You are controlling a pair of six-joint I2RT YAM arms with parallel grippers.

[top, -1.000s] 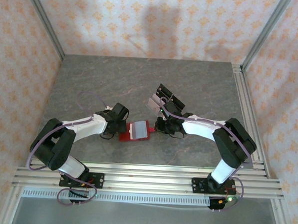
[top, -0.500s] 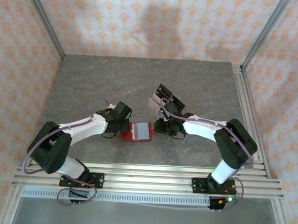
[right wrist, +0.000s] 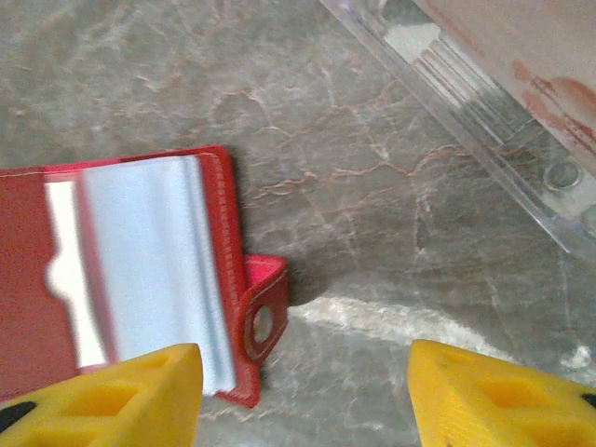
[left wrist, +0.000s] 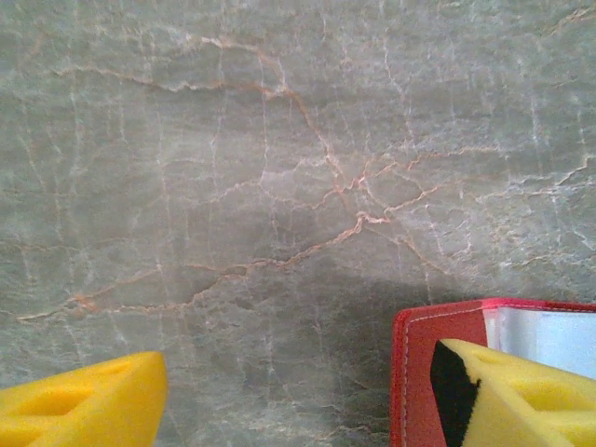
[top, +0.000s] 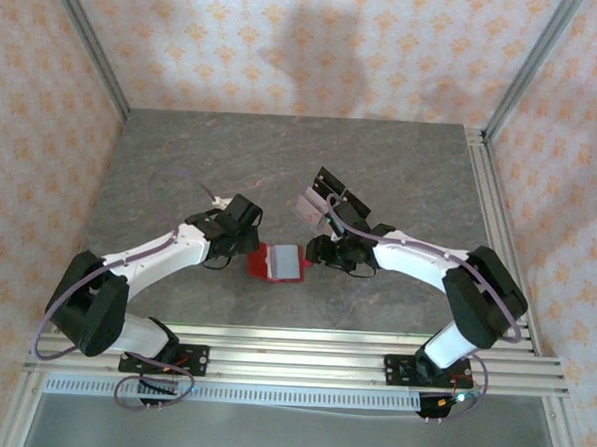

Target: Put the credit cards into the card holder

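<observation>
Left claw (top: pixel 245 247) and right claw (top: pixel 319 253) are spread, flanking the open wallet (top: pixel 259 268). Lift straight away, leaving its card (top: pixel 287 263) undisturbed.

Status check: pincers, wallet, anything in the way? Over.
Open: left pincer, right pincer, at opposite edges of wallet. Wallet lies open, pale card on its inner face; seated or not, can't tell. Clear rack beyond right pincer, apart from wallet.
</observation>
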